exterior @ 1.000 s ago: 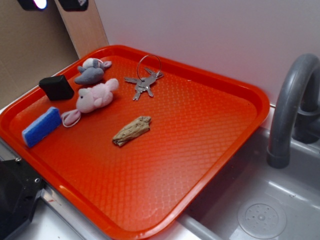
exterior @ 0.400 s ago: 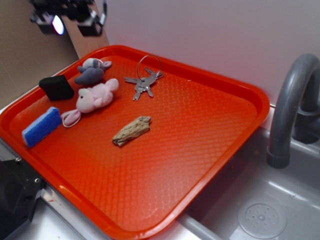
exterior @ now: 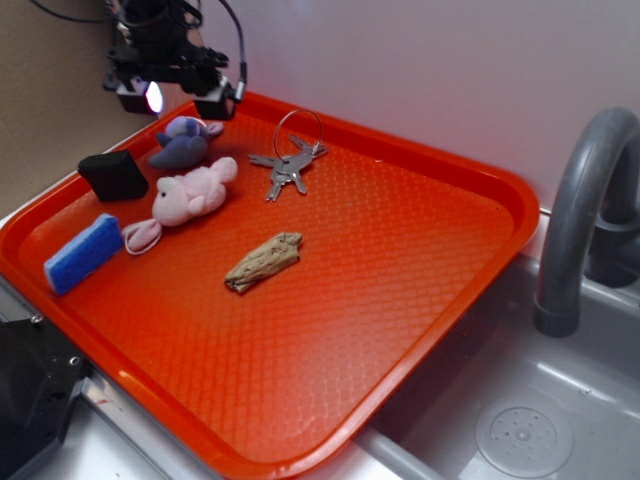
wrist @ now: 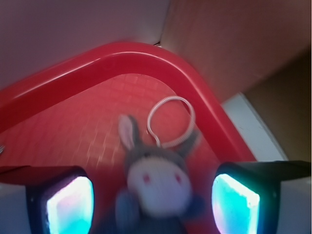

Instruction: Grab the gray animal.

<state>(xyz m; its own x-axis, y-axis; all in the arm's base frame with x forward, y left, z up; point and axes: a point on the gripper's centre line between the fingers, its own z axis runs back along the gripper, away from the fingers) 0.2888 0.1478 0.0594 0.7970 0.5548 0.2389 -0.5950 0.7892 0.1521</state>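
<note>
The gray animal (exterior: pixel 180 143) is a small gray plush with a whitish face, lying in the far left corner of the red tray (exterior: pixel 420 260). My gripper (exterior: pixel 178 98) hangs open just above it. In the wrist view the gray animal (wrist: pixel 157 187) lies between my two lit fingertips, face up, with a white loop by its ears. The gripper (wrist: pixel 153 204) holds nothing, and neither finger touches the plush.
On the tray lie a pink plush (exterior: pixel 190 193), a black block (exterior: pixel 113 175), a blue sponge (exterior: pixel 83 254), a bunch of keys (exterior: pixel 288 165) and a piece of wood (exterior: pixel 263 261). A sink with a gray faucet (exterior: pixel 585 215) is at the right. A wall stands behind the tray.
My gripper has come down and toward the right from the top left corner, and now hangs right over the gray animal. Nothing on the tray has moved.
</note>
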